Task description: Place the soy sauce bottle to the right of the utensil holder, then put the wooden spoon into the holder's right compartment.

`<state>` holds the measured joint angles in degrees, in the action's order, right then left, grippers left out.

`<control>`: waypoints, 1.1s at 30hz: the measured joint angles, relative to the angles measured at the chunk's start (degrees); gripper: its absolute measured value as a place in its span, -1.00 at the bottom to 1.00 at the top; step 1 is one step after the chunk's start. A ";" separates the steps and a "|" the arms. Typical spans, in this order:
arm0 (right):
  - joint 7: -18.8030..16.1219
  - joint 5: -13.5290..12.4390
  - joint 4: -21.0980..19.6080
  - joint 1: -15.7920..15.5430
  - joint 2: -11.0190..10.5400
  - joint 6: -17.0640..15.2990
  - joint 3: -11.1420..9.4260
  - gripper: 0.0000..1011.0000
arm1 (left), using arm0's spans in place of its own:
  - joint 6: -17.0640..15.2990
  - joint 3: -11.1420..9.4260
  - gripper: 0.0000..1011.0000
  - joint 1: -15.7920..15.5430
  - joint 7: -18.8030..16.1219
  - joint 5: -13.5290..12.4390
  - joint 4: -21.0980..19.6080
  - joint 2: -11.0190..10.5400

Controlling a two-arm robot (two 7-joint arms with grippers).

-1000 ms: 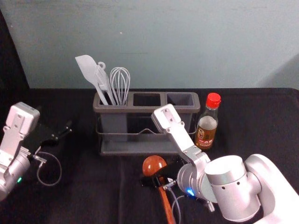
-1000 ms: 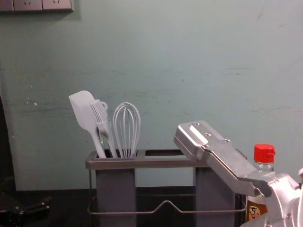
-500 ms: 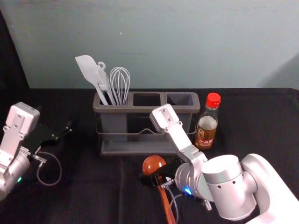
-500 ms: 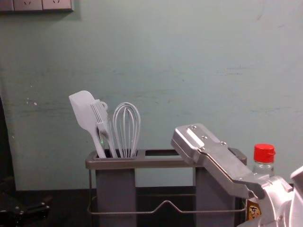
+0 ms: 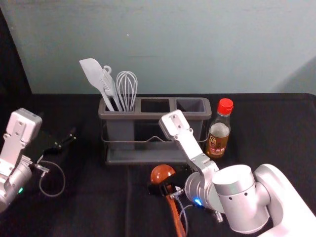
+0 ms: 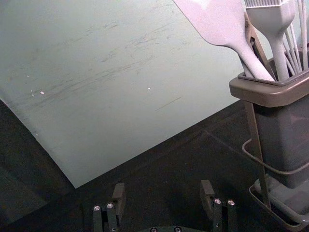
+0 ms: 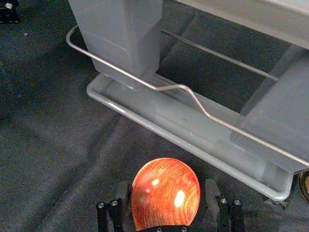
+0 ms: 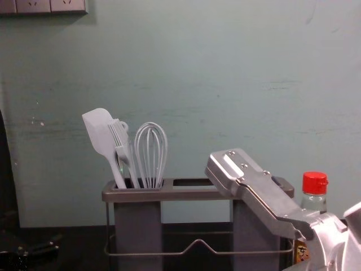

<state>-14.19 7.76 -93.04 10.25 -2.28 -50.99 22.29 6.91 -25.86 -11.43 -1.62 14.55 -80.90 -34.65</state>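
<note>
Table (image 5: 276, 128): back edge behind everything. Utensil holder (image 5: 148, 115) near back edge, white utensils (image 5: 94, 74) in left compartment. Right arm (image 5: 242, 197) reaches over near-right side, in front of bottle and holder; shifted slightly left vs 1 s ago. Left pincer (image 5: 58, 127) parked left of holder, released. Right pincer (image 5: 169, 181) released, straddling spoon head. Soy sauce bottle (image 5: 218, 136) upright, just right of holder, well apart from right edge. Wooden spoon (image 5: 162, 174) in front of holder, handle toward near edge.
</note>
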 joint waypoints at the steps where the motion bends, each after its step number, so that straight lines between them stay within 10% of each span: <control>1: -0.09 0.10 0.07 0.01 0.04 0.04 -0.05 0.98 | 0.00 0.00 1.00 0.00 0.00 0.00 0.00 0.00; 33: -3.12 3.65 1.15 -0.06 1.78 1.28 -1.89 0.67 | 0.00 0.00 1.00 0.00 0.00 0.00 0.00 0.00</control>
<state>-17.32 11.41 -91.89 10.19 -0.50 -49.72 20.40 6.91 -25.86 -11.43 -1.62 14.55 -80.90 -34.65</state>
